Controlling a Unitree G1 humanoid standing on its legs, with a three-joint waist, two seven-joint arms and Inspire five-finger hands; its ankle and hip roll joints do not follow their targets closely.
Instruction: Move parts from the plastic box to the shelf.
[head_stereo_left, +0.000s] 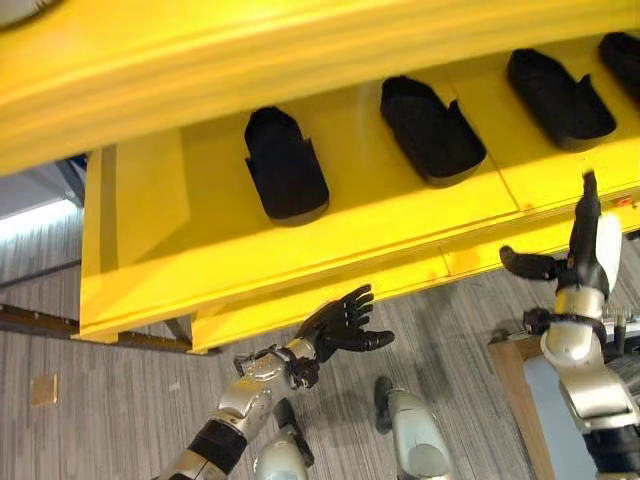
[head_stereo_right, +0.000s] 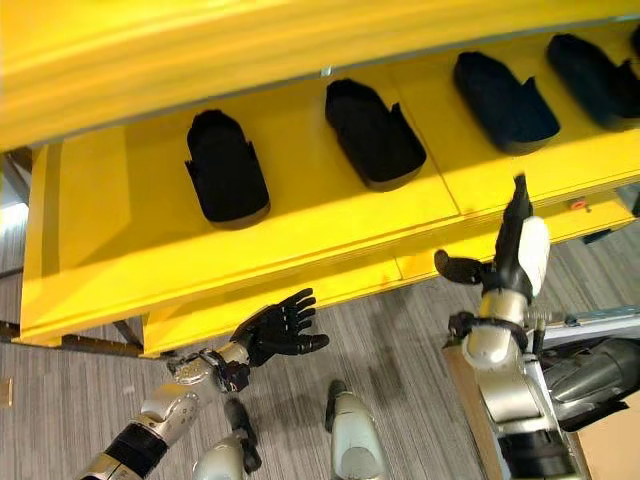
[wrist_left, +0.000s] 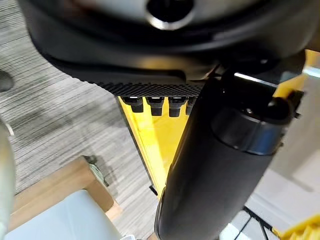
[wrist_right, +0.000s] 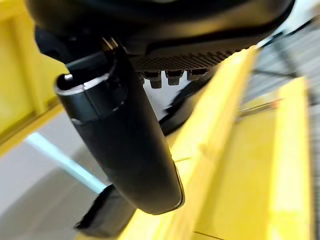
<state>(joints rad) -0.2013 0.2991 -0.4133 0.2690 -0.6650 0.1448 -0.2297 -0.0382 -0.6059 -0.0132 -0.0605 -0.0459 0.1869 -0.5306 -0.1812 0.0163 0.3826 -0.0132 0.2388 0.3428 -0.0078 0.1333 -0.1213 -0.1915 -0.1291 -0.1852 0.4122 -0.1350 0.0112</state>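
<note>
Left eye view: from the head, facing the yellow shelf (head_stereo_left: 330, 215) and grey floor (head_stereo_left: 110, 400).
Right eye view: same scene from slightly rightward; both share the shelf's black parts (head_stereo_right: 226, 168).
Left wrist view: very close along the left hand (wrist_left: 215, 165), floor and shelf beyond.
Right wrist view: very close along the right hand (wrist_right: 125, 140), shelf edge just beyond.

The rightmost black part (head_stereo_left: 622, 58) is cut off by the edge.

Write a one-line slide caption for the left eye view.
Black parts lie in a row on the yellow shelf; the open right hand reaches up at its edge, the open left hand below.
</note>
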